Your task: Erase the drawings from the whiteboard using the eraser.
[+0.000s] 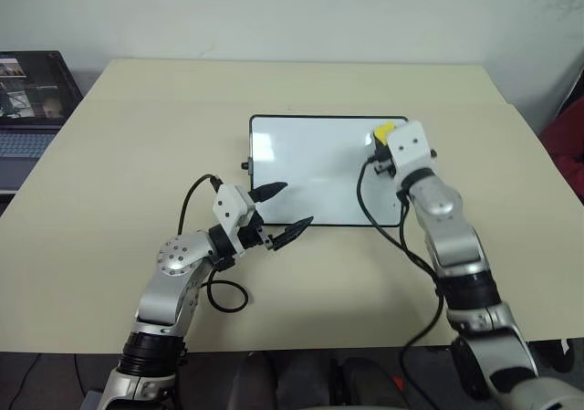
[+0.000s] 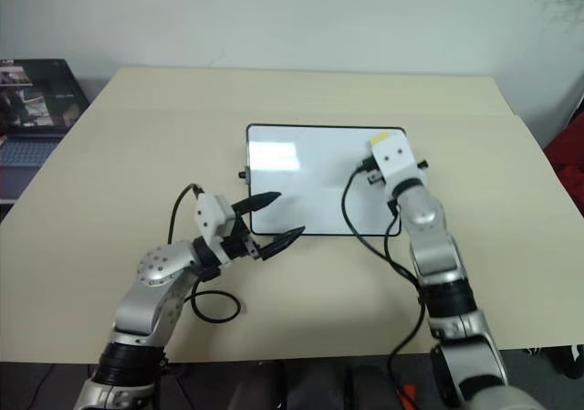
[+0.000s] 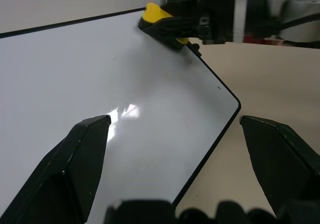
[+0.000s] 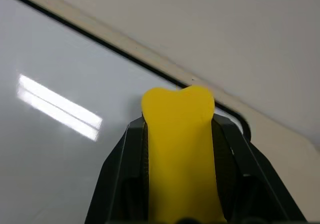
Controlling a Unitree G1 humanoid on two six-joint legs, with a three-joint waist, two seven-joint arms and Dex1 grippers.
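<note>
The whiteboard (image 1: 310,168) lies flat in the middle of the tan table, its glossy surface plain white where I see it. The drawings are out of view. My right gripper (image 1: 382,143) is shut on the yellow eraser (image 1: 384,133) and holds it over the board's far right corner. In the right wrist view the eraser (image 4: 180,134) sits between both black fingers, its tip near the board's black frame. My left gripper (image 1: 297,204) stands open and empty at the board's near left edge, one fingertip over the white surface.
The tan table (image 1: 137,136) reaches well beyond the board on every side. A laptop (image 1: 32,99) sits off the table's far left. A black cable (image 1: 228,296) loops beside my left arm. Something red (image 1: 568,150) stands past the table's right edge.
</note>
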